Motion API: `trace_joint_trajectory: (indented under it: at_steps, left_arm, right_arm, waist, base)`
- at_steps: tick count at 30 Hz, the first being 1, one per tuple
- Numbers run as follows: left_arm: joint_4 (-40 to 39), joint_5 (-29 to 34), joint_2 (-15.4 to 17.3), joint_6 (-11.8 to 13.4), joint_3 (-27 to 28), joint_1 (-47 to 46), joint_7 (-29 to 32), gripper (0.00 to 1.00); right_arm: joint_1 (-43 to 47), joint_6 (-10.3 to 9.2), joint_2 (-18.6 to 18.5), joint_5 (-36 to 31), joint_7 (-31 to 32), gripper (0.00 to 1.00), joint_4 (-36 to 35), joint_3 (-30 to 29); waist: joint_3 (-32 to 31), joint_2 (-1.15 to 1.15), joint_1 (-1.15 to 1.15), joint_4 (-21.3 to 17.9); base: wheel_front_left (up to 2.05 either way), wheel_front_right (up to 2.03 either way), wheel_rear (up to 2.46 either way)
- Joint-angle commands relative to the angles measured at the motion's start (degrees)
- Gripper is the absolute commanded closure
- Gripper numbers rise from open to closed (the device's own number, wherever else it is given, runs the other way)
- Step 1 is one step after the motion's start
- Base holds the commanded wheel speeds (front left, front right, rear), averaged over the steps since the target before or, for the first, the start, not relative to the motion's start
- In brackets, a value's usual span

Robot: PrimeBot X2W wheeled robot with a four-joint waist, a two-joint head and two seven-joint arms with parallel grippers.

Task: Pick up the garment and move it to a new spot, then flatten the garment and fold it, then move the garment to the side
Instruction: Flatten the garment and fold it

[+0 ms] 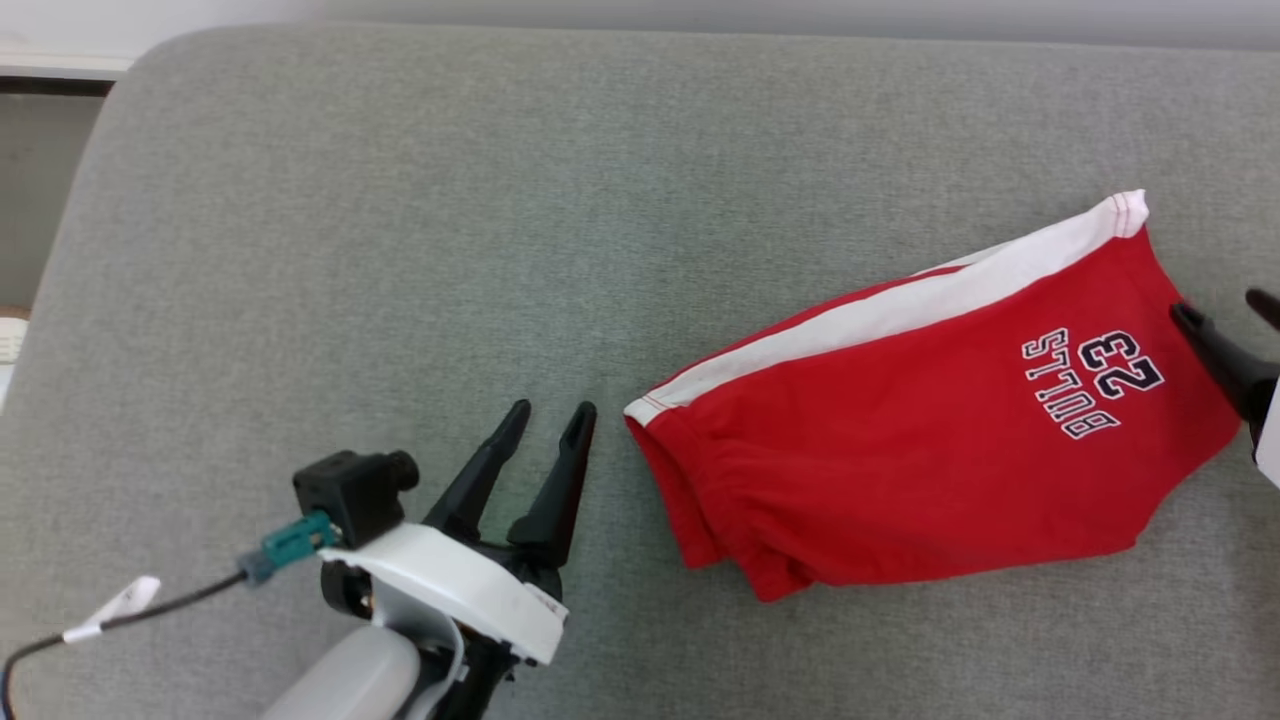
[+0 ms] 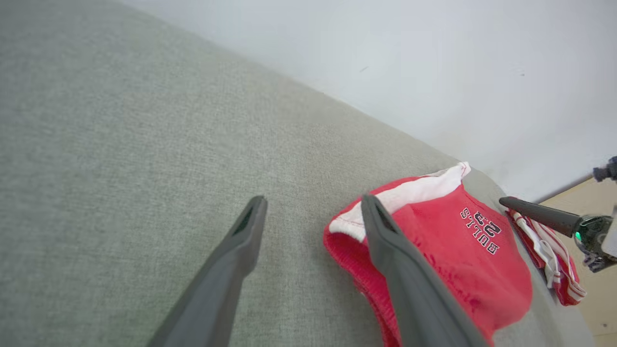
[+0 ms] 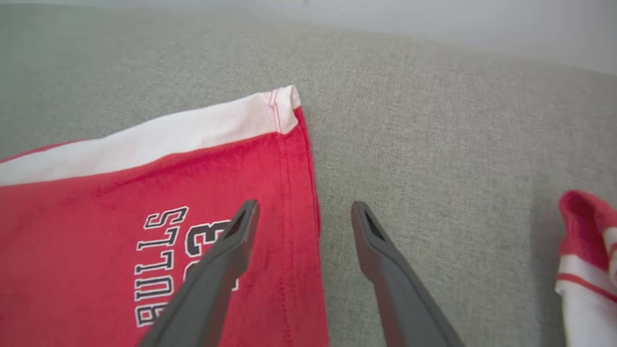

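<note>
In the head view, the garment [image 1: 930, 440], red shorts with a white side stripe, lies doubled over on the right half of the cushion [image 1: 400, 200]. Its waistband end points to the cushion's middle and its leg hem to the right edge. The left tool [image 1: 553, 410] stands apart and empty just beside the waistband, off the cloth. The right tool [image 1: 1222, 305], also apart, sits at the hem.

In the left wrist view, the left tool [image 2: 313, 200] has bare cushion between its fingers, and the garment [image 2: 448, 250] lies beside its right finger. A second, striped garment [image 2: 549, 255] hangs near the cushion's far corner.

In the right wrist view, the right tool [image 3: 304, 206] straddles the hem: one finger over the garment [image 3: 120, 231], the other over the cushion. We cannot tell whether it touches the cloth.

We judge that a pinch here may catch only the top layer, so the fold would open on lifting. Dragging rightward could also push the striped garment [image 3: 588, 250] off the edge.
</note>
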Motion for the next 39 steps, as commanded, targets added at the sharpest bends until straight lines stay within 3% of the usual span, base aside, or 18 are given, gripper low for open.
trace_joint_trajectory:
  at_steps: [1, 10, 18, 19, 21, 28, 39]
  left_arm:
    - [-0.1, 0.9, -0.4, 0.4, 0.1, 0.9, -0.9, 0.00]
    - [-1.7, 10.0, -4.1, 1.0, 3.8, 2.0, -3.6, 0.00]
    - [-1.7, 16.1, -8.4, -2.1, 8.7, 4.3, -3.6, 0.00]
    - [-1.4, 16.7, -8.9, -2.6, 9.0, 4.5, -3.6, 0.00]
    - [-0.8, 18.1, -9.7, -3.4, 9.7, 4.8, -3.6, 0.00]
    - [1.0, 21.6, -11.7, -5.5, 12.8, 6.9, -3.6, 0.00]
    - [3.0, 28.8, -12.7, -6.8, 17.7, 12.9, -3.6, 0.00]
  right_arm:
    - [1.0, -0.15, -0.8, 0.8, 0.8, 0.00, 0.0, 0.2]
    - [1.6, -0.15, -3.6, 1.1, 4.4, 0.00, 2.5, 1.7]
    - [0.3, -0.14, -1.4, 1.7, 5.0, 0.00, 5.6, 2.6]
    - [0.4, -0.07, -0.9, 2.1, 5.1, 0.12, 6.0, 2.7]
    - [0.3, -0.04, -0.2, 2.7, 5.1, 1.00, 6.4, 3.2]
    - [0.5, -0.02, 1.5, 5.7, 3.9, 1.00, 6.2, 2.9]
    - [2.3, -0.08, 0.8, 7.8, -1.5, 1.00, 7.7, -2.4]
  waist:
    - [0.0, 0.00, 0.00, 0.5]
    - [0.5, 0.00, 0.00, 3.3]
    - [1.1, 0.00, 0.00, 6.2]
    - [1.1, 0.00, 0.00, 6.5]
    - [1.0, 0.00, 0.00, 7.0]
    - [-0.3, 0.00, 0.00, 6.3]
    - [-4.3, 0.00, 0.00, -1.1]
  base:
    - [0.00, 0.00, 0.00]
    - [0.00, 0.00, 0.00]
    - [0.00, 0.00, 0.00]
    - [0.00, 0.00, 0.00]
    - [0.00, 0.00, 0.00]
    - [0.00, 0.00, 0.00]
    - [0.00, 0.00, 0.00]
